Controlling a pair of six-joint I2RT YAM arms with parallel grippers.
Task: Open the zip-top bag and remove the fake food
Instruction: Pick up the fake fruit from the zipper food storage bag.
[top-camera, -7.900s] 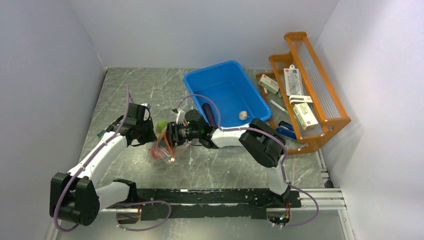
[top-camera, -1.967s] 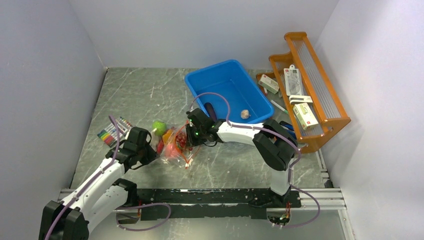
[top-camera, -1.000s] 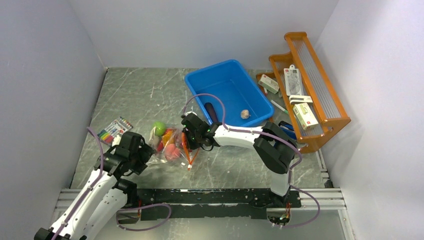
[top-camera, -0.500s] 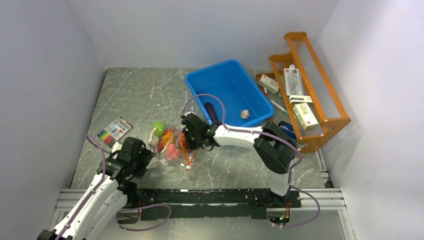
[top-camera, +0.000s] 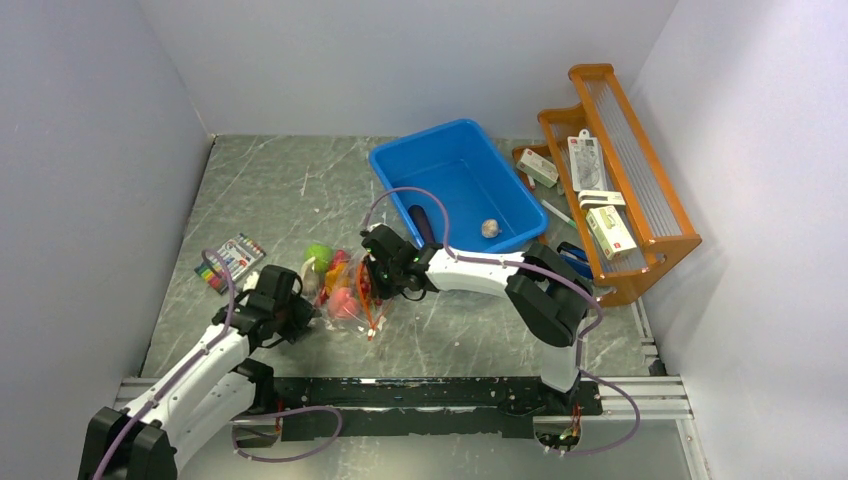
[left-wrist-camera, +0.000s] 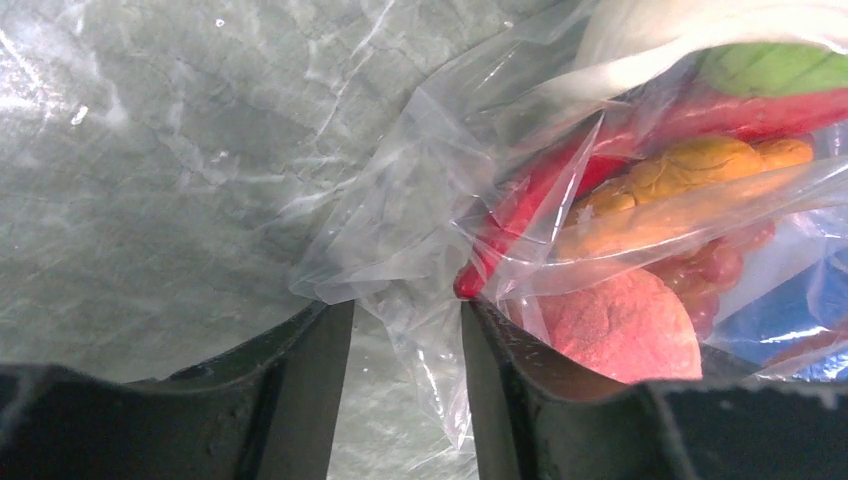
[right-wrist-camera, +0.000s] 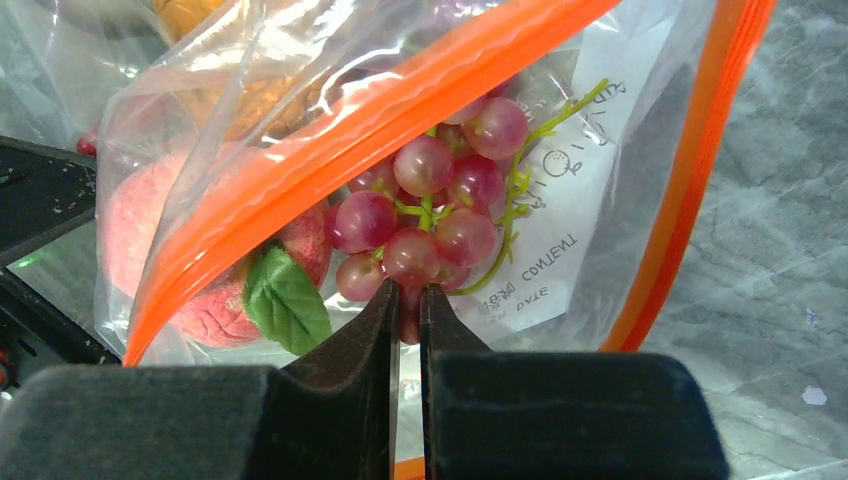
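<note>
Most fake food (left-wrist-camera: 620, 325) blurs behind zip-top bag (left-wrist-camera: 400, 220) plastic.

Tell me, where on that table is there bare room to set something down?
Widest bare patch: the far-left table, between back wall, blue bin and marker pack. Another lies at the near edge, right of the zip-top bag. Crowded around the bag, between left gripper and right gripper, and beside the wooden rack.
</note>
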